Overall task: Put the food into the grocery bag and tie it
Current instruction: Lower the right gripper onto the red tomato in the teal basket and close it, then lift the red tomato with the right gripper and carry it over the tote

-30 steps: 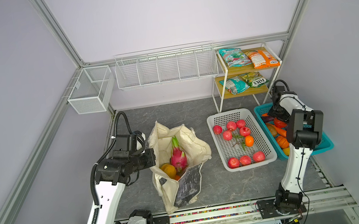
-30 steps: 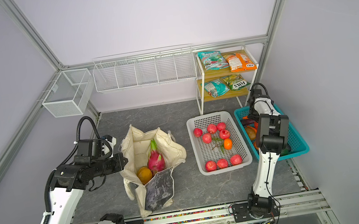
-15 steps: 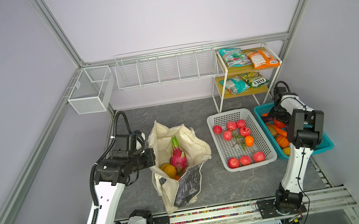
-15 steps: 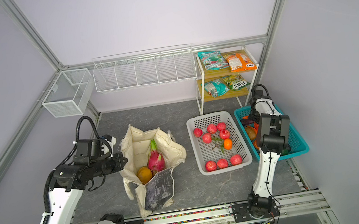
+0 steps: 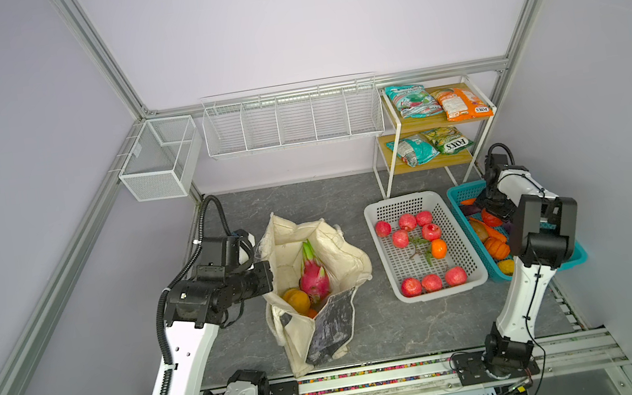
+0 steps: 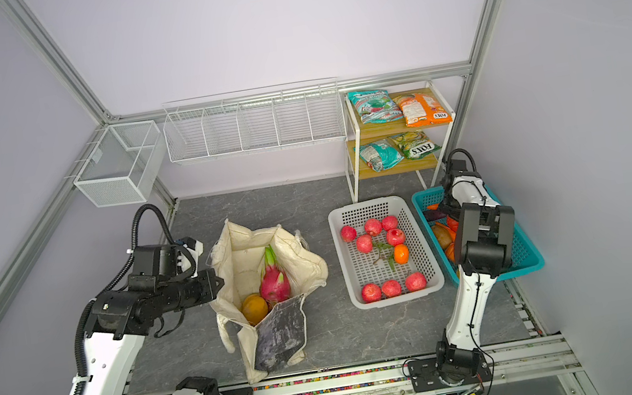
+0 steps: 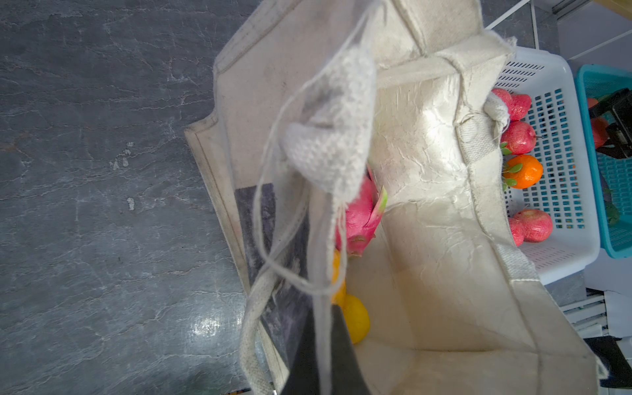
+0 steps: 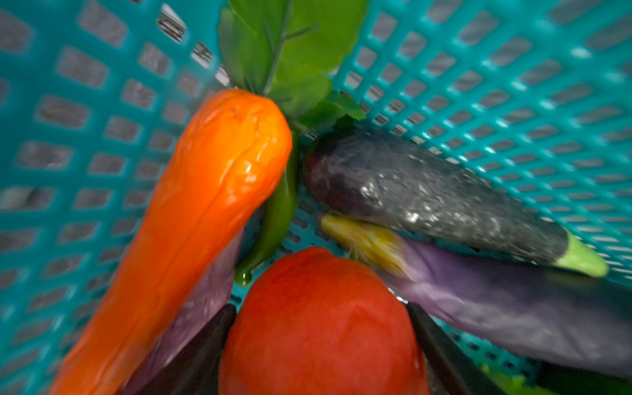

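Left gripper [image 5: 266,274] clamped on bag [image 5: 342,245] rim, mouth open; dragon fruit [image 5: 313,278] and orange [image 5: 297,300] inside. Right gripper [image 8: 319,307] straddles tomato [image 8: 318,349] in teal basket [image 8: 513,85]; grip unclear. Risk: smooth tomato squirts free, or the crowding eggplant [image 8: 427,191] snags a finger.

The cream canvas tote [image 5: 339,250] stands open on the grey surface [image 5: 347,194] — pink dragon fruit [image 5: 313,278] upright inside, large orange [image 5: 297,300] just beside it.
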`<action>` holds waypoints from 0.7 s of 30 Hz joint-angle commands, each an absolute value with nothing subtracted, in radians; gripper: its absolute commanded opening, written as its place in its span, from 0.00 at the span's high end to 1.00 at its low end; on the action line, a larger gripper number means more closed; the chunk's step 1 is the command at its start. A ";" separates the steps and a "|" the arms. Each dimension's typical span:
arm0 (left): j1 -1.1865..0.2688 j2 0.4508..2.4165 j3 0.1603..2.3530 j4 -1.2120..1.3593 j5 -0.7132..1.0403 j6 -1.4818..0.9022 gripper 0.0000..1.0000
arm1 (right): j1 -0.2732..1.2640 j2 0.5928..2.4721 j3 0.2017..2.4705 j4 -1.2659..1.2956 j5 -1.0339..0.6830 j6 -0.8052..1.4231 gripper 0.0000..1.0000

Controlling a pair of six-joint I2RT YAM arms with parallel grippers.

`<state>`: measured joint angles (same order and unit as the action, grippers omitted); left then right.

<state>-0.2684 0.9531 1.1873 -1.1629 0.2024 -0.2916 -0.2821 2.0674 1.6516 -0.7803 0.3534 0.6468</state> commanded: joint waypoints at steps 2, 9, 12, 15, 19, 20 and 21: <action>-0.262 0.934 1.201 -1.167 0.186 -0.287 1.00 | -0.290 1.921 1.600 -0.772 0.330 0.649 0.34; -0.262 0.918 1.186 -1.164 0.190 -0.284 1.00 | -0.287 1.674 1.482 -0.780 0.278 0.663 0.34; -0.262 0.908 1.179 -1.161 0.193 -0.286 1.00 | -0.262 1.524 1.417 -0.777 0.232 0.675 0.34; -0.262 0.886 1.166 -1.154 0.191 -0.293 1.00 | -0.182 1.375 1.368 -0.773 0.227 0.664 0.34; -0.262 0.855 1.147 -1.152 0.170 -0.308 1.00 | -0.028 1.218 1.334 -0.766 0.223 0.644 0.33; -0.262 0.848 1.139 -1.147 0.174 -0.310 1.00 | 0.011 1.191 1.330 -0.771 0.227 0.645 0.33; -0.262 0.840 1.132 -1.144 0.177 -0.310 1.00 | 0.059 1.162 1.326 -0.774 0.227 0.645 0.33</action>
